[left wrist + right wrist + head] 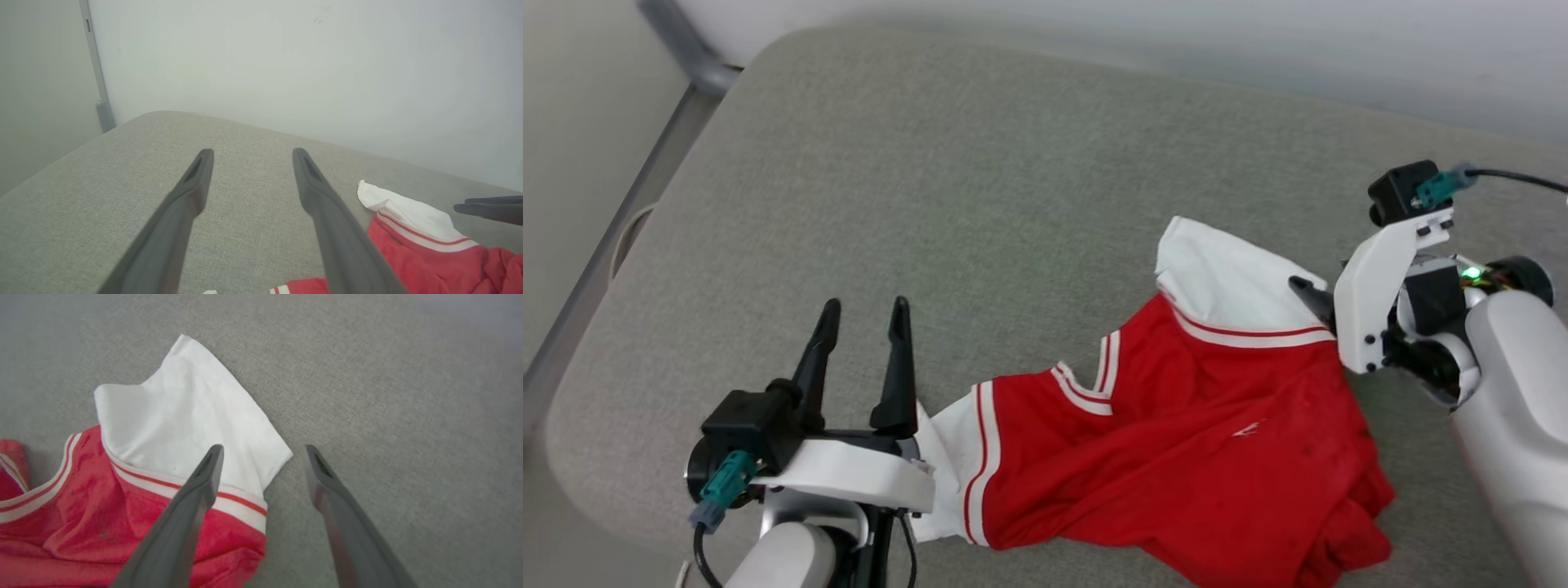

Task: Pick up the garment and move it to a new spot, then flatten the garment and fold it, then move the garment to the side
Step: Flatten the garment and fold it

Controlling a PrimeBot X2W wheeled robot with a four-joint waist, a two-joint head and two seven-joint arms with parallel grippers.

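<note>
As the jersey [1176, 441] runs near-left to far-right, the left gripper [865, 304] and right gripper [264, 449] flank it, spread wide, empty.

The jersey [1176, 449] lies crumpled on the grey counter [980, 204] before me, red cloth bunched, one white sleeve spread flat, red-and-white striped trim showing.

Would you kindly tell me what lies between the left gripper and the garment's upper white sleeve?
Bare grey cushion, seen in the head view; the left gripper and garment's sleeve stand apart.
</note>
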